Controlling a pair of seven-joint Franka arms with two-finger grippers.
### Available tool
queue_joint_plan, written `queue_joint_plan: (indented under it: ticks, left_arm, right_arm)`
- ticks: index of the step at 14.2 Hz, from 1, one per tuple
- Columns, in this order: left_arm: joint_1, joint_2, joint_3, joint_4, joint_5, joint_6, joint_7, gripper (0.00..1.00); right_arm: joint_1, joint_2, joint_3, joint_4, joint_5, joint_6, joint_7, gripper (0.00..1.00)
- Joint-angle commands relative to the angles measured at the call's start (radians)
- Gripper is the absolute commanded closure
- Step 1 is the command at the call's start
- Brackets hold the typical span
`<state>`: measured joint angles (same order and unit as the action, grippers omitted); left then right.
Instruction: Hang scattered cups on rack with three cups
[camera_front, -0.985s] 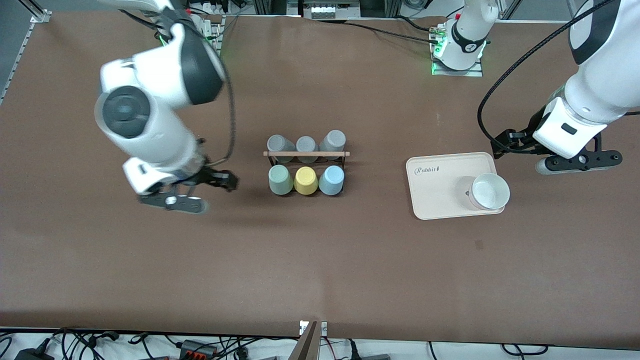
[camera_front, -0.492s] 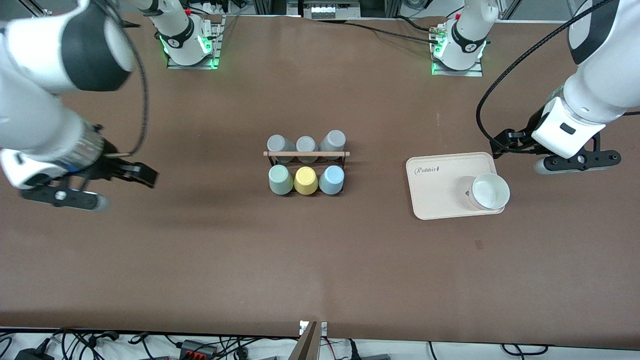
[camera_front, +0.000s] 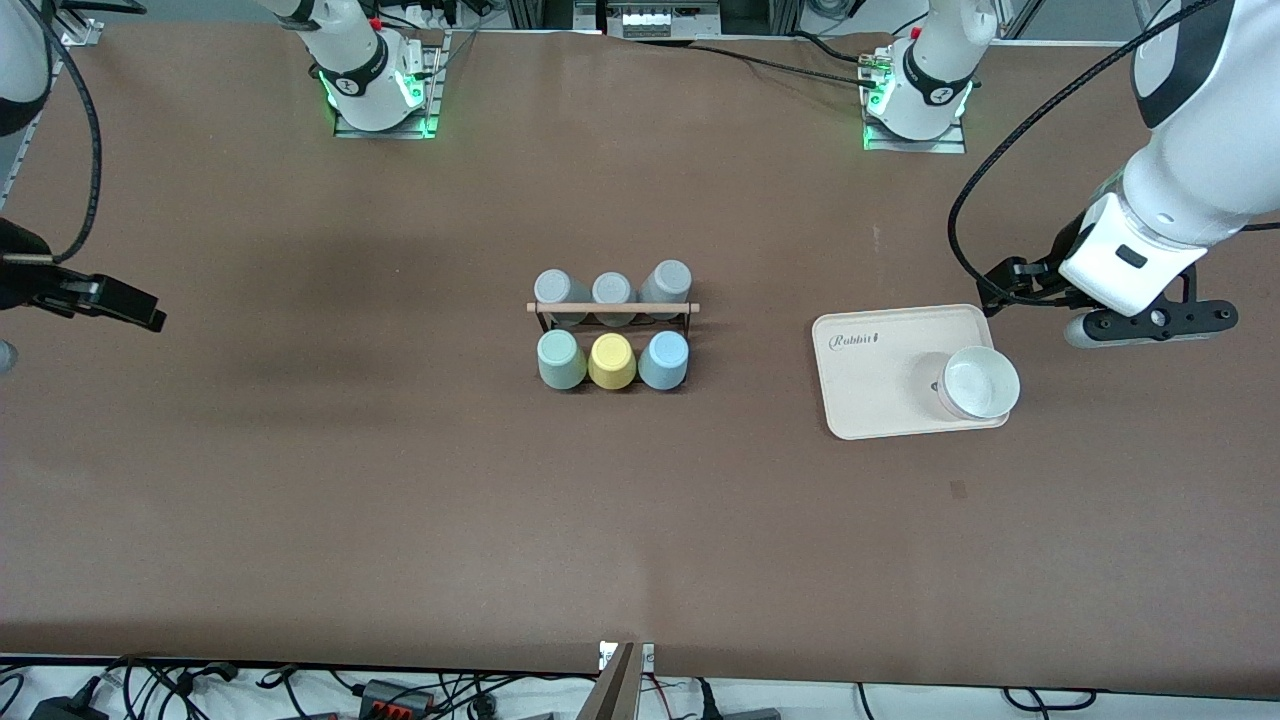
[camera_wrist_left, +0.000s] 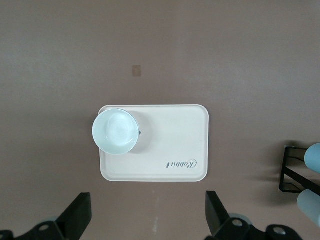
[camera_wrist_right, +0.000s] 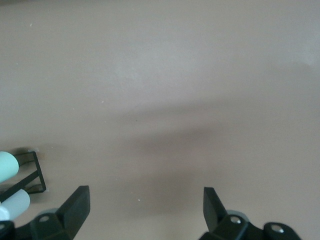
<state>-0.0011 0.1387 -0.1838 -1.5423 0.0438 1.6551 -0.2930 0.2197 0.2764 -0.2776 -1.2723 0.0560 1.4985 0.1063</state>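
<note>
Bowl (camera_front: 981, 382) sits on tray (camera_front: 880, 400), well apart from rack (camera_front: 612, 308).

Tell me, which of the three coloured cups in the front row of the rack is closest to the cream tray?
The light blue cup. It sits at the row's end toward the tray, with the yellow cup in the middle and the sage green cup at the other end.

green cup (camera_front: 560, 359), blue cup (camera_front: 664, 359) (both hung), black rack (camera_front: 612, 309)
</note>
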Motion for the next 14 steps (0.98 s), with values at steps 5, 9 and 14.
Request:
queue_joint_plan:
  ticks: [5,9,14]
  left_arm:
    - [-0.019,-0.014,0.001,-0.004,0.014,-0.003,0.005,0.00]
    - [-0.013,-0.016,0.001,-0.006,0.013,-0.009,0.015,0.00]
    - [-0.008,-0.016,0.001,-0.006,0.011,-0.012,0.015,0.00]
  right_arm:
    - [0.015,-0.091,0.031,-0.102,-0.002,0.023,0.004,0.00]
    - [-0.011,-0.177,0.041,-0.226,-0.018,0.075,0.004,0.00]
    - [-0.201,-0.218,0.276,-0.281,-0.051,0.098,0.111,0.00]
